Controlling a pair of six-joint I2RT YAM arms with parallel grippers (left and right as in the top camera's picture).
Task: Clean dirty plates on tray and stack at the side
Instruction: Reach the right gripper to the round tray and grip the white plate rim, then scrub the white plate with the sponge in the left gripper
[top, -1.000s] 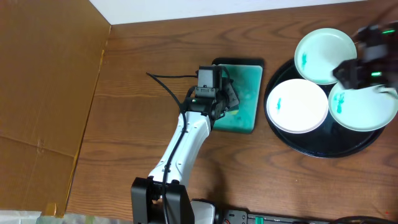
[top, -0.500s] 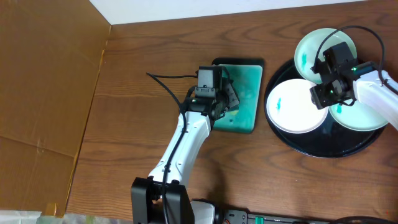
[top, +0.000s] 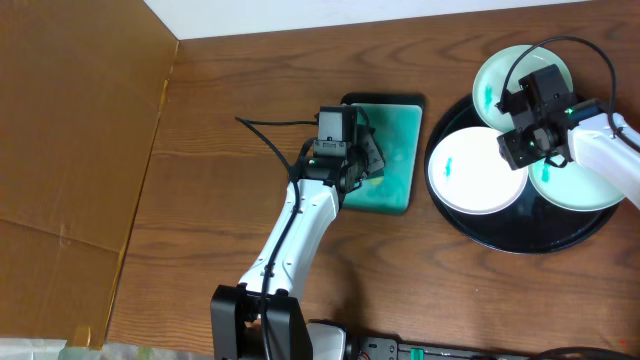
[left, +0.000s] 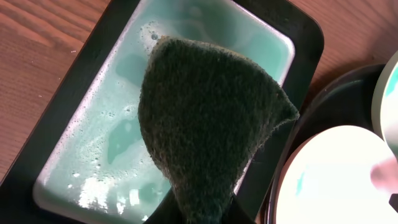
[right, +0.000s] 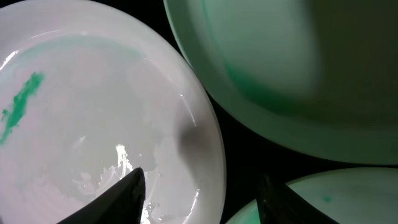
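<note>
Left gripper (left: 203, 214) pinches a dark sponge (left: 211, 124) over a teal dish (left: 112, 146); right gripper (right: 199, 191) spreads astride the rim of the white plate (right: 87, 118).

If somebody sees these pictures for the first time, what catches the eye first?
A dark green sponge, pinched in the left claw, hangs over the soapy teal dish at mid-table. At the right, three smeared plates crowd a black tray, the right claw open above the edge of the white plate.

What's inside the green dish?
There is soapy green water in the dish, with white bubbles near one end. A dark sponge hangs over the middle, so the bottom under it can't be seen.
</note>
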